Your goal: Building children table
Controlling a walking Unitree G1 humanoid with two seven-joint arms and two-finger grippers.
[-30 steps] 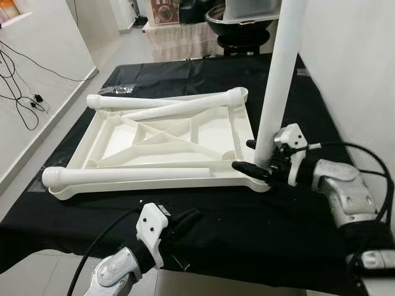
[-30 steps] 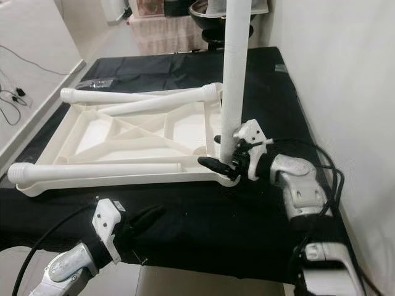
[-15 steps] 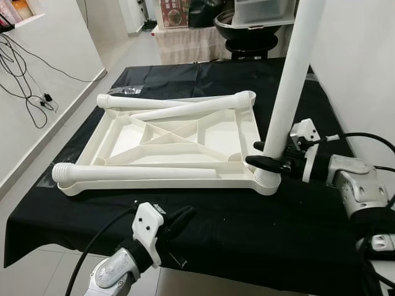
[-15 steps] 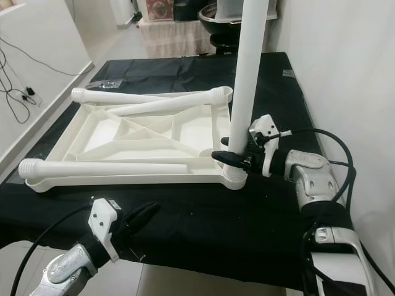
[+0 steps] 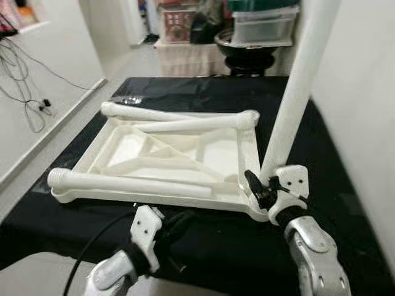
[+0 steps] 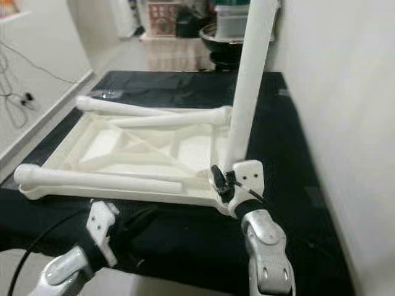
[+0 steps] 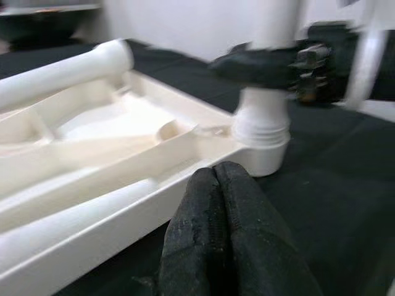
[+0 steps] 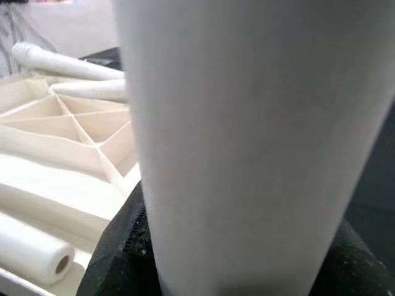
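Right gripper [image 5: 264,186] pinching the upright table leg [image 5: 295,98]
The leg stands in the corner socket of the upturned white tabletop [image 5: 166,157]; the left gripper [image 7: 225,203], fingers pressed together, hovers nearby.

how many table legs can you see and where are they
4. One upright leg stands in the tabletop's near right corner, held by the right pincer. Three lie on it: near edge, two far.

The table panel [image 5: 179,154] and its legs [image 5: 296,92] are plain cream-white. The cloth [image 5: 345,203] on the tabletop is solid black. The arms [image 5: 315,259] are silver with black fingers [image 7: 228,246].
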